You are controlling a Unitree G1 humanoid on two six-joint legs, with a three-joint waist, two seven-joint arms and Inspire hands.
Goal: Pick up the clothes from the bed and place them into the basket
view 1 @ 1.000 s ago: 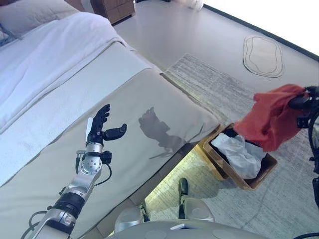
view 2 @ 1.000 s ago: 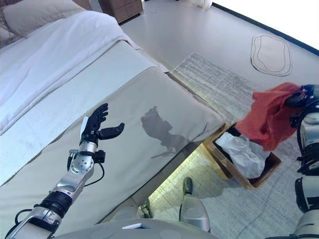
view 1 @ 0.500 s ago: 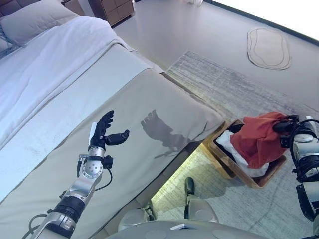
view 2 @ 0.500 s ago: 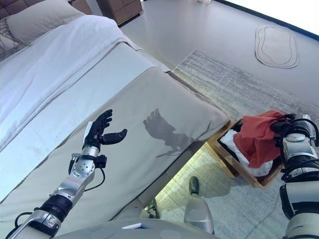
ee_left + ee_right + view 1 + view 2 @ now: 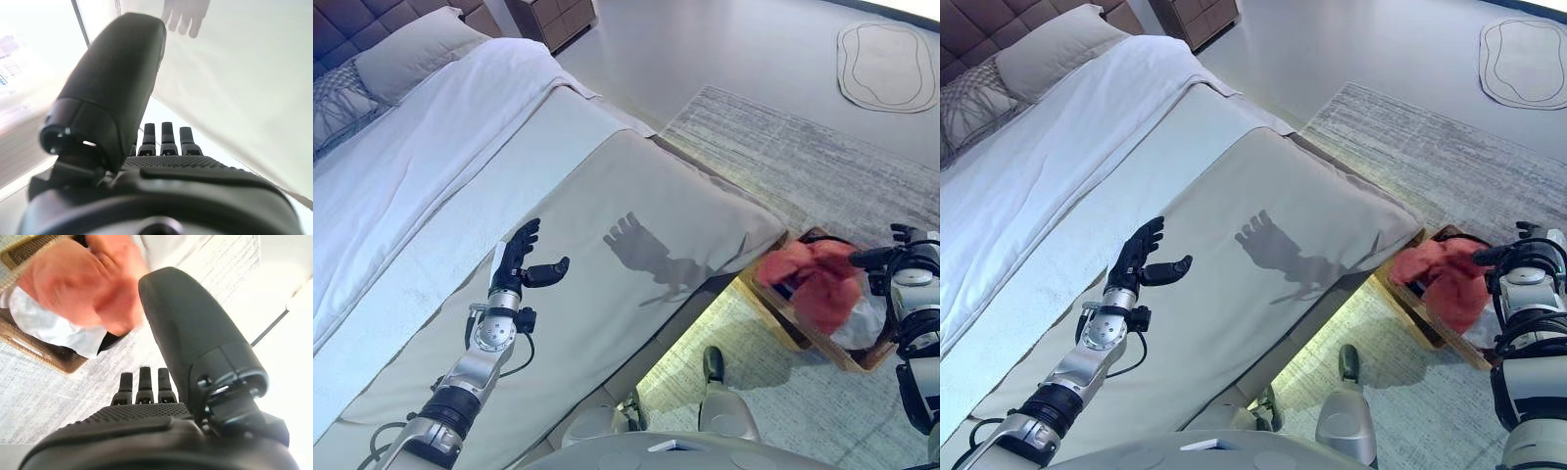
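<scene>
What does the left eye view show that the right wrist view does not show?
Only the left eye view shows the bed, the pillows, the small floor mat and the left hand, open above the cover. Only the right wrist view shows the right hand from close, its fingers straight. Both show the red cloth, the white clothes, the basket and the rug.

your left hand [image 5: 514, 262] is raised on a bent arm, fingers straight, thumb out; your right hand [image 5: 901, 257] has its fingers extended, holding nothing.
</scene>
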